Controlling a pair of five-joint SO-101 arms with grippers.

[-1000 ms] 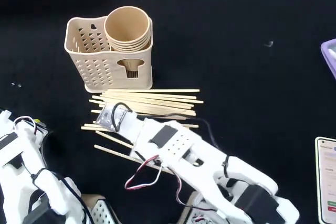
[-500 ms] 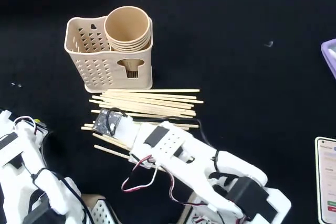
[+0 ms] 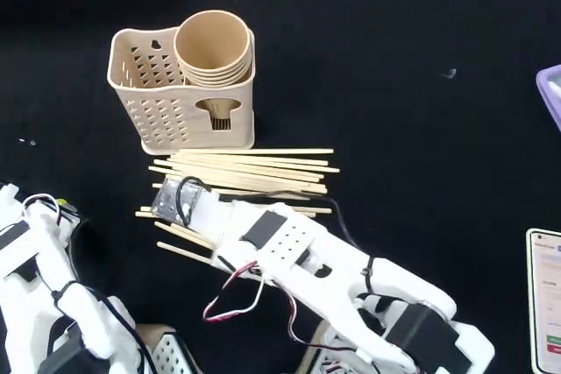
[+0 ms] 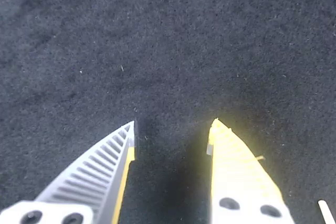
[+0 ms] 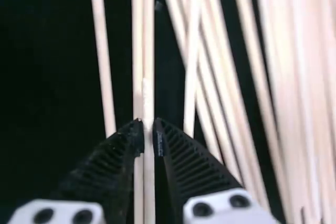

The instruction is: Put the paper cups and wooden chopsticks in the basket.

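A beige basket (image 3: 162, 102) stands at the back left, with a stack of paper cups (image 3: 213, 45) in its right compartment. Several wooden chopsticks (image 3: 250, 171) lie in a loose pile just in front of it. My right arm stretches over the near end of that pile, and the right gripper (image 5: 148, 129) is shut on a single wooden chopstick (image 5: 148, 98) that runs between its black fingers; its neighbours lie alongside. In the high view this gripper (image 3: 160, 208) sits at the left ends of the sticks. The left gripper (image 4: 173, 129) is open over bare black cloth.
My left arm (image 3: 39, 291) rests at the near left corner. A purple object (image 3: 550, 94) and a phone (image 3: 545, 299) lie at the right edge. A small speck (image 3: 449, 73) sits on the black table (image 3: 403, 146) at the back right.
The right gripper has shifted a little to the left along the near chopsticks. The left arm, basket and cups have not moved.
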